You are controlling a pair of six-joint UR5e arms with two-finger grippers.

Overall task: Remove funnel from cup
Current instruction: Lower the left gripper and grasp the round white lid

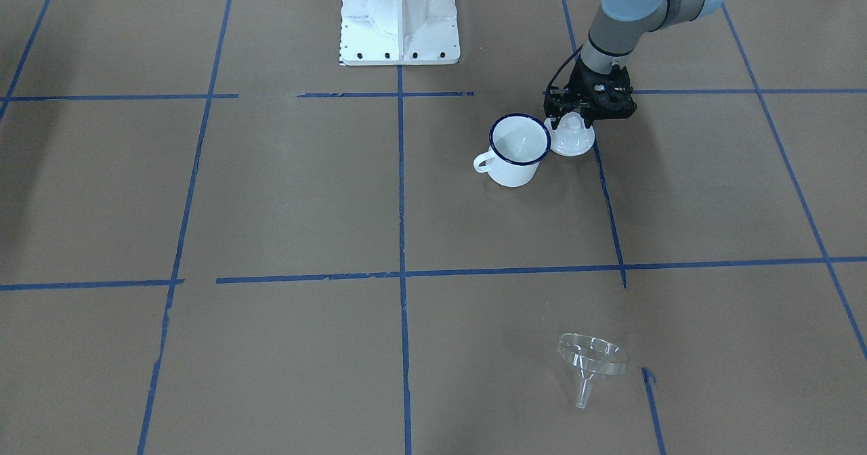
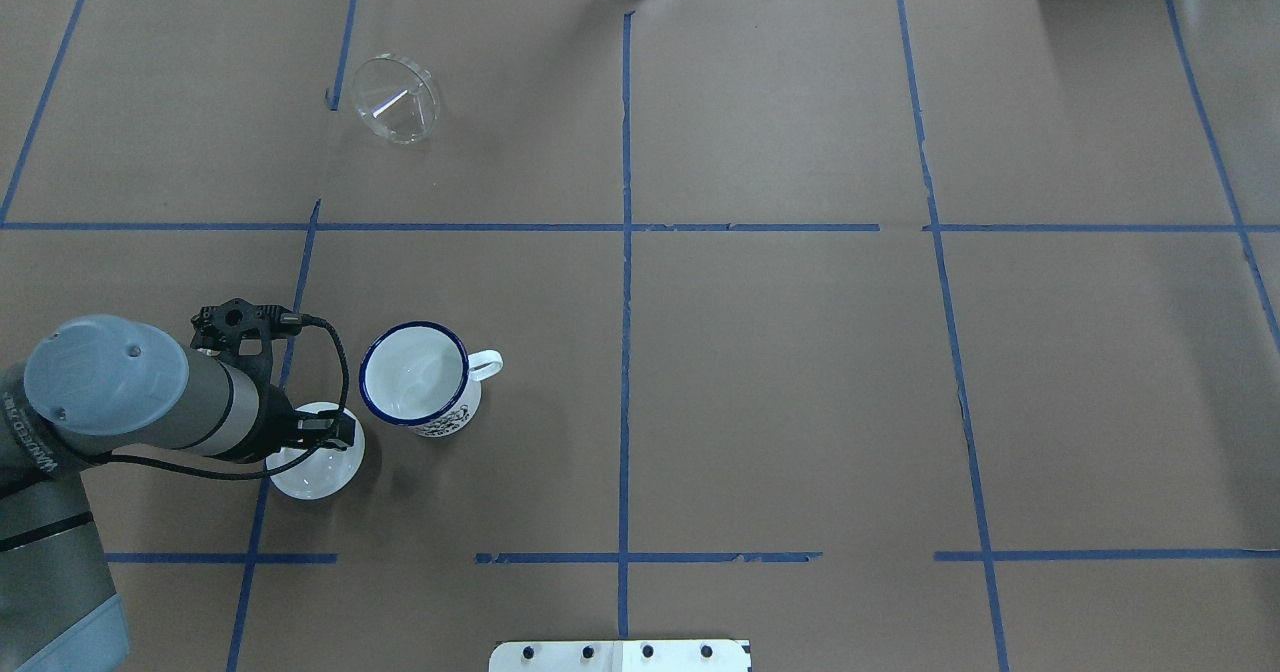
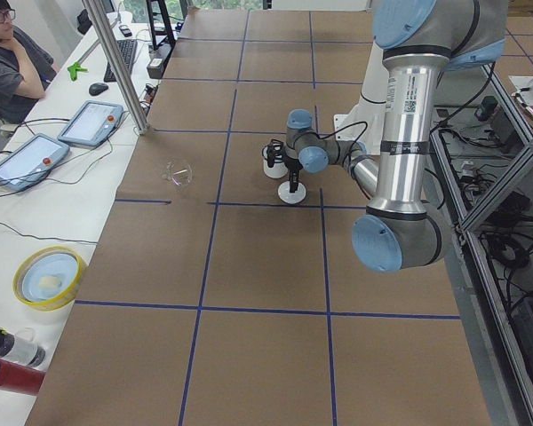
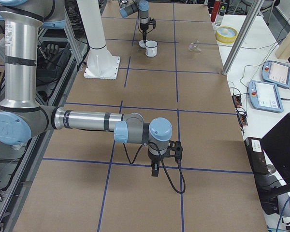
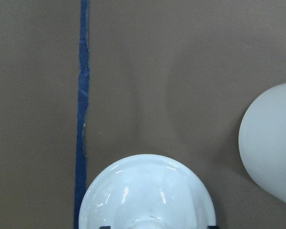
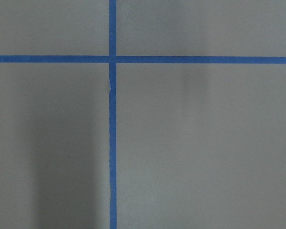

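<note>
Though the count is short, we take it first: one funnel (image 2: pixel 395 99), one cup (image 2: pixel 418 380), one white lid (image 2: pixel 318 462) with a knob, and two arms over a brown worktop (image 2: pixel 800 402) crossed by blue tape lines (image 2: pixel 626 352).

We find the clear funnel out of the cup, tipped on its side on the worktop's far part, close to a tape line and well apart from everything else. The cup stands upright with its dark-rimmed mouth open to the overhead camera and its loop handle turned toward the robot's right. The lid sits flat on the worktop just beside the cup, on the robot's left of it.

The left gripper (image 1: pixel 572 122) hangs straight over that lid. In its wrist view the knob lies between the two dark fingers (image 5: pixel 105 227), which are spread wide and clear of it, though they are now closing on it. The funnel is far from these fingers — a whole taped square beyond them, away from the robot.

The right gripper (image 4: pixel 155 171) points down over bare worktop at the other end, and its fingers stand wide open.
</note>
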